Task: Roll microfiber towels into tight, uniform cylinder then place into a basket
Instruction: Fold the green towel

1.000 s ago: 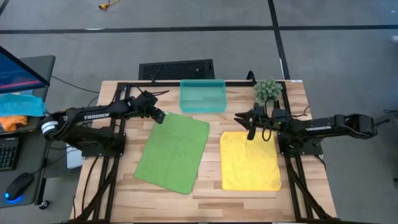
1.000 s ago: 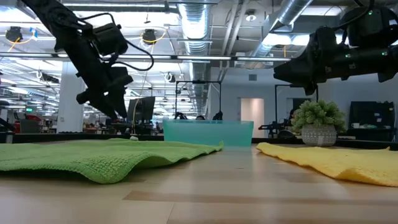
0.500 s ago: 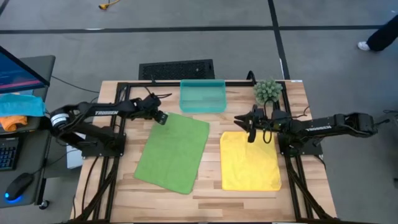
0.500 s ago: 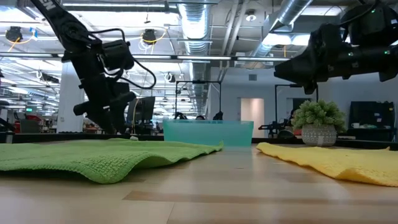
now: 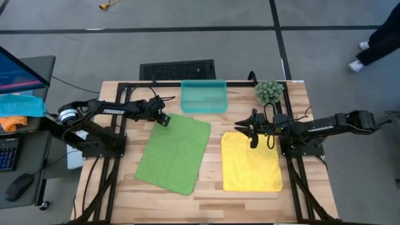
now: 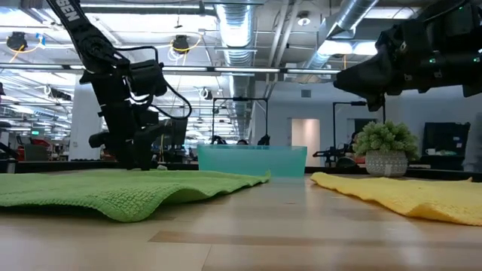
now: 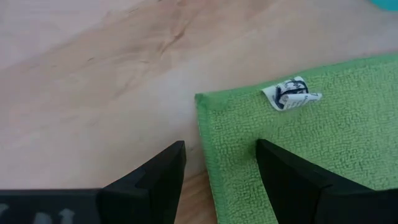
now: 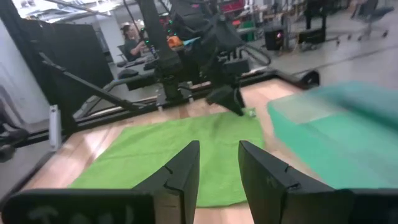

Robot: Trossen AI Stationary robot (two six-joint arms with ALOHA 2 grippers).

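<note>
- Reaching across from the counter's left edge, the left arm [image 5: 103, 112] stretches out nearly level, its wrist bent down toward the far left corner of the green towel [image 5: 174, 152].
- Its left gripper [image 5: 164, 120] hangs just over that corner; the wrist view shows the jaws spread, one finger [image 7: 152, 180] over bare wood and the other above the cloth's edge, with nothing pinched between them.
- A small white care tag [image 7: 290, 94] lies curled on the green towel close to that corner.
- From table height the left gripper [image 6: 139, 154] points steeply down, its tip at the towel's far edge; whether it touches the cloth I cannot tell.
- The green towel lies flat and unrolled, turned slightly askew, on the left half of the counter [image 5: 212, 187].
- The basket [image 5: 204, 95] stands at the counter's far edge, centred, just beyond the green towel's far right corner and apart from it.
- The yellow towel [image 5: 251, 162] lies flat and unrolled on the right half, near the green one but not touching.
- The right arm [image 5: 325, 127] comes in level from the right edge, elbow low, forearm pointing left.
- Its right gripper [image 5: 247, 128] hovers above the yellow towel's far left corner, well clear of the cloth in the low view [image 6: 369, 75]; its jaws stand partly spread and hold nothing.
- A small potted plant [image 5: 269, 91] sits at the far right corner.
</note>
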